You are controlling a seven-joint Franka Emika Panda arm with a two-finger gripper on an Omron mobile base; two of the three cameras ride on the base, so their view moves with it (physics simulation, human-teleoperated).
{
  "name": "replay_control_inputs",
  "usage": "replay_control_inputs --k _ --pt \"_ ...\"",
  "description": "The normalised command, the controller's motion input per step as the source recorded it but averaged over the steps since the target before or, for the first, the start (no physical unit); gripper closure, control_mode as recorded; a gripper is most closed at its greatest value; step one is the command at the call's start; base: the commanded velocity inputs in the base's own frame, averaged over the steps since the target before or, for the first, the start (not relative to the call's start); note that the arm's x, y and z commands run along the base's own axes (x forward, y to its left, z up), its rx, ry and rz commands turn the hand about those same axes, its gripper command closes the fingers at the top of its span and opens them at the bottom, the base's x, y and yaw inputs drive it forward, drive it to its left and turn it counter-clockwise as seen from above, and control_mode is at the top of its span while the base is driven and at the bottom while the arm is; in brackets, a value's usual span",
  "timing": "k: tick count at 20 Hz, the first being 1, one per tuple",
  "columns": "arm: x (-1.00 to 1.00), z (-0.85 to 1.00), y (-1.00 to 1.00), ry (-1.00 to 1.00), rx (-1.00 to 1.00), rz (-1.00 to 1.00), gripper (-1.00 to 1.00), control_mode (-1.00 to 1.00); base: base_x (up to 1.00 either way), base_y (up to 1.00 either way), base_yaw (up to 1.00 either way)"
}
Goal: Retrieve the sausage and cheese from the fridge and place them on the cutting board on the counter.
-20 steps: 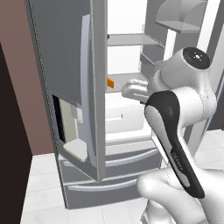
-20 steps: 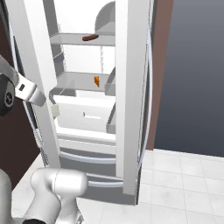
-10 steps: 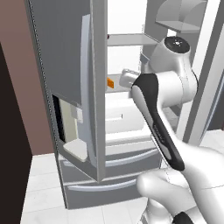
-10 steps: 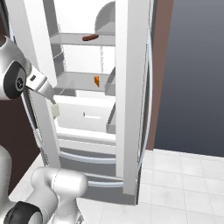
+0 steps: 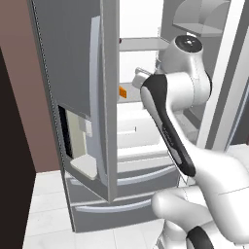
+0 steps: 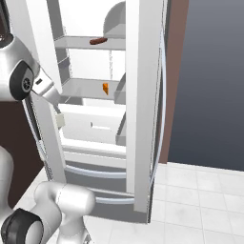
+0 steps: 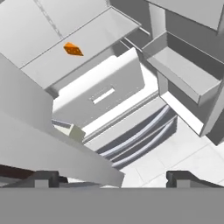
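The fridge [image 6: 143, 95] stands with both upper doors swung open and its white inside showing. The sausage [image 6: 97, 41], slim and reddish-brown, lies on the upper shelf. One shelf lower sits the orange cheese [image 6: 105, 88] [image 5: 122, 91] [image 7: 73, 49]. My arm reaches in between the doors, and my hand [image 6: 45, 90] is by the left door's edge, short of the cheese shelf. In the hand view my gripper [image 7: 113, 178] is open with its tips wide apart and nothing between them; the cheese is well ahead. The cutting board and the counter are out of view.
The open left door [image 5: 73, 58] with its dispenser stands close on my arm's left. The right door [image 7: 188, 74] carries grey bins. A white drawer [image 7: 100, 92] sits under the cheese shelf, with two grey bottom drawers [image 5: 121, 194] below. White tiled floor [image 6: 200, 200] lies in front.
My gripper has gone from shut to open. The arm has lifted and swung in toward the fridge opening; the sausage and the cheese have stayed put.
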Motion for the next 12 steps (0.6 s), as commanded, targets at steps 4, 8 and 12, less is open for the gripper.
replay_control_inputs --k 4,8,12 --pt "0.34 0.0 0.0 0.0 0.15 -0.11 -1.0 -1.0 0.0 0.0 0.0" --pt "0.44 0.0 -0.01 0.0 0.16 -0.08 -1.0 -1.0 0.0 0.0 0.0" --pt "0.61 -0.01 0.0 0.0 0.18 -0.09 -1.0 -1.0 0.0 0.0 0.0"
